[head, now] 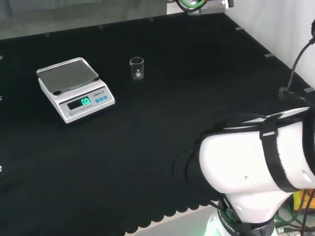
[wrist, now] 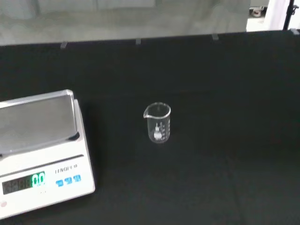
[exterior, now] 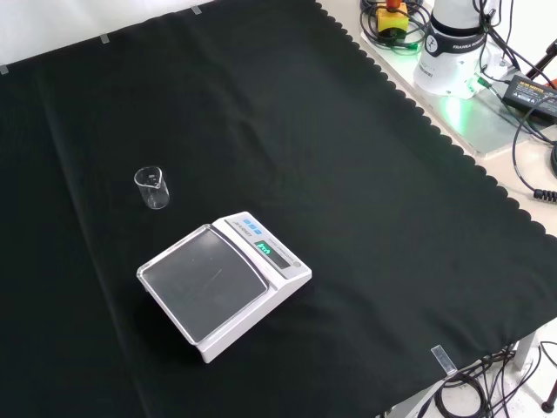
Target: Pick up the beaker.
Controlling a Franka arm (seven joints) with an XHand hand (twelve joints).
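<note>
The beaker (head: 137,68) stands upright on the black cloth (head: 162,113) that covers the counter, a small clear glass piece with a pouring lip and pale markings on its side. It looks empty, though with clear glass I would not swear to it. Nothing touches it. In the head view it sits toward the far middle of the cloth; in the front view the beaker (exterior: 151,187) is over at the left. From the wrist view the beaker (wrist: 158,122) sits near the middle of the picture, its spout turned toward the scale.

The scale (head: 74,88) is its nearest neighbour, a white body with a grey metal pan and a lit green display. It stands near the beaker but apart from it, with bare cloth between them. In the head view it lies to the beaker's left and a bit nearer the camera; in the front view the scale (exterior: 224,283) is below and to the right of the beaker, set at an angle. Its pan carries nothing. In the wrist view the scale (wrist: 41,150) shows cut off at the picture's edge.

The arm (head: 256,162) bulks white at the head view's lower right, well away from the beaker. I cannot tell how the fingers stand.
</note>
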